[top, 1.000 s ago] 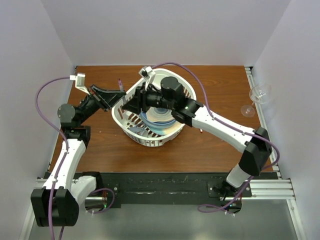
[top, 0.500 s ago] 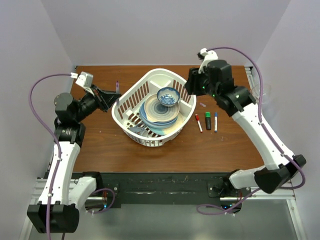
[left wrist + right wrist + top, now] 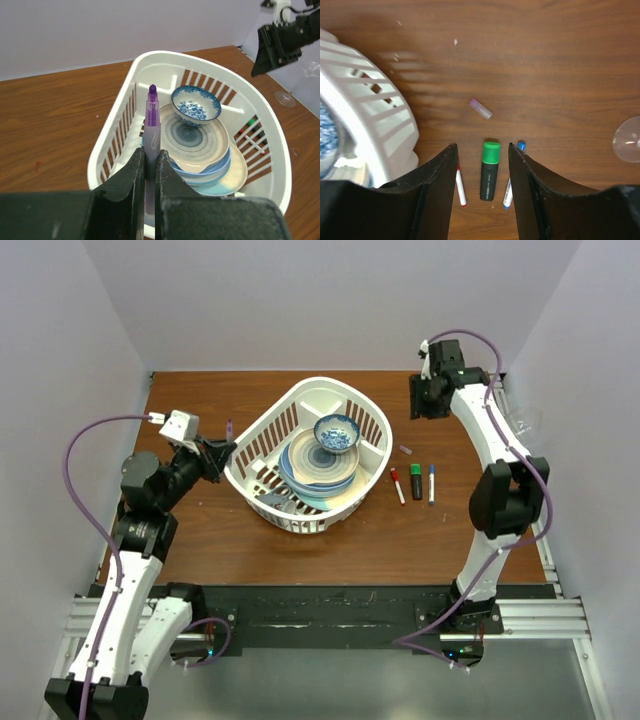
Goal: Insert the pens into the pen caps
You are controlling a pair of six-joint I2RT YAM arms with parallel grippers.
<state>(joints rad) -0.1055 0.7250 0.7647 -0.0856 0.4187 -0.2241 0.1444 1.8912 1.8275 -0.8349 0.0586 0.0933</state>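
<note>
Left end effector point(image 3: 150, 156) clamped on purple pen point(image 3: 152, 112), lower barrel hidden; right end effector point(image 3: 482, 149) apart over bench behind green marker point(image 3: 489, 172). Basket point(image 3: 165, 55) holds stacked plates point(image 3: 200, 150) and bowl point(image 3: 196, 104) (purple cap point(image 3: 480, 108) lies on bench point(image 3: 545, 60)).

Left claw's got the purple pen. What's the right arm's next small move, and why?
Probably ease the open right claw forward and down onto the loose purple cap. It lies on the table just ahead of that claw, while the left claw grips the uncapped purple pen.
</note>
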